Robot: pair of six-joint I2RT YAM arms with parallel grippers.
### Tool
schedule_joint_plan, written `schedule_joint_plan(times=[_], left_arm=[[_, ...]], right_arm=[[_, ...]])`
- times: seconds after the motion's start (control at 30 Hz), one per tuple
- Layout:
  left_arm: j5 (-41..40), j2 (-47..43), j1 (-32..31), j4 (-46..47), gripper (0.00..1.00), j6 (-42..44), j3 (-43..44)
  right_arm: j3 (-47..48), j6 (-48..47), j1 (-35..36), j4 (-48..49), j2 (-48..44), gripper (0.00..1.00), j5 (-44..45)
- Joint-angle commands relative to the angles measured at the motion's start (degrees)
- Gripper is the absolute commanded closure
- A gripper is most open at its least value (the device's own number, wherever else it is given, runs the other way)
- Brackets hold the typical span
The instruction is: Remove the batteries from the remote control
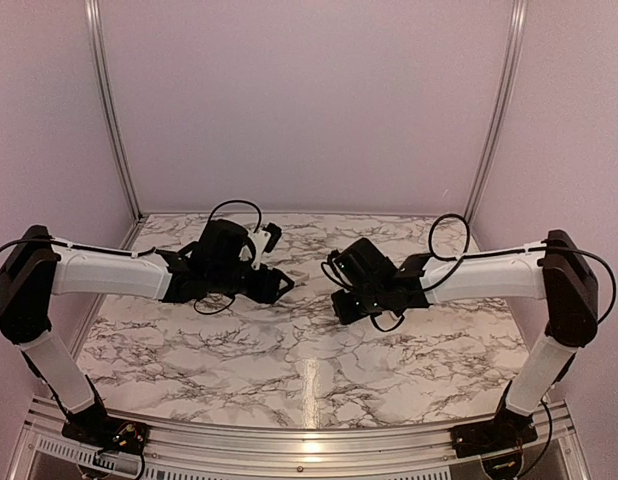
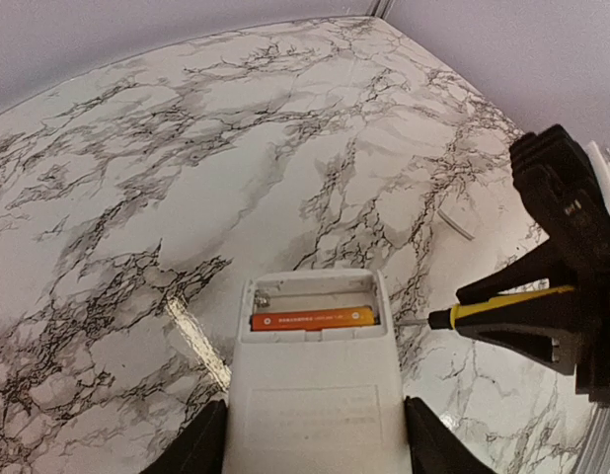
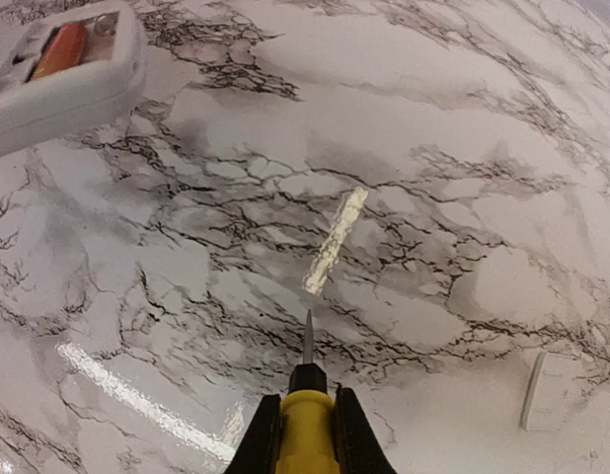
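In the left wrist view my left gripper (image 2: 315, 446) is shut on the white remote control (image 2: 315, 405), back side up. Its battery bay is open. One orange battery (image 2: 312, 318) lies in the nearer slot; the farther slot (image 2: 315, 293) shows only a spring. My right gripper (image 3: 306, 420) is shut on a yellow screwdriver-like stick (image 3: 307, 439) with a black collar and a thin metal tip (image 3: 308, 341). That tip (image 2: 412, 322) hovers just right of the bay, apart from the remote. The remote (image 3: 58, 74) and battery (image 3: 60, 49) also show at the top left of the right wrist view.
A small white plastic piece (image 3: 547, 390), like a bay cover, lies flat on the marble table (image 1: 309, 370); it also shows in the left wrist view (image 2: 458, 223). Both grippers (image 1: 277, 285) (image 1: 342, 305) hang over the table's middle, walls behind and at both sides.
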Motion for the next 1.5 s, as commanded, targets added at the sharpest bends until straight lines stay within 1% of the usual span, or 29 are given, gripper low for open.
schedule_joint_plan(times=[0.0,0.17,0.3,0.43,0.6,0.8,1.0,1.27,1.47], left_arm=[[-1.1,-4.8,-0.6,4.0,1.00,6.7,-3.2],[-0.8,-8.7,-0.6,7.7,1.00,12.8,-9.2],[1.6,-12.5,-1.0,12.5,1.00,20.4,-15.1],[3.0,-16.3,-1.1,17.3,1.00,24.4,-20.1],[5.2,-18.6,-1.4,18.8,1.00,28.9,-23.2],[5.8,-21.3,-2.2,19.0,1.00,34.5,-25.5],[8.7,-23.9,-2.6,18.9,1.00,39.0,-26.7],[12.0,-25.6,-2.7,18.5,1.00,41.1,-26.1],[12.3,-26.4,-2.9,17.1,1.00,42.2,-24.5]], right_arm=[[3.8,-1.3,-2.8,-6.1,-3.6,1.00,-3.0],[3.5,-0.4,-6.2,-7.6,-7.8,1.00,-6.0],[2.6,0.0,-8.5,-8.0,-11.9,1.00,-9.7],[2.7,-0.3,-9.6,-8.7,-15.2,1.00,-13.4],[3.6,-0.4,-9.7,-9.6,-17.5,1.00,-21.6],[4.6,1.8,-9.7,-10.0,-20.3,1.00,-30.5],[6.5,5.7,-9.7,-8.3,-21.9,1.00,-39.2],[9.0,13.0,-9.7,-2.8,-21.1,1.00,-44.9],[9.7,15.9,-9.7,-1.7,-20.1,1.00,-45.7]])
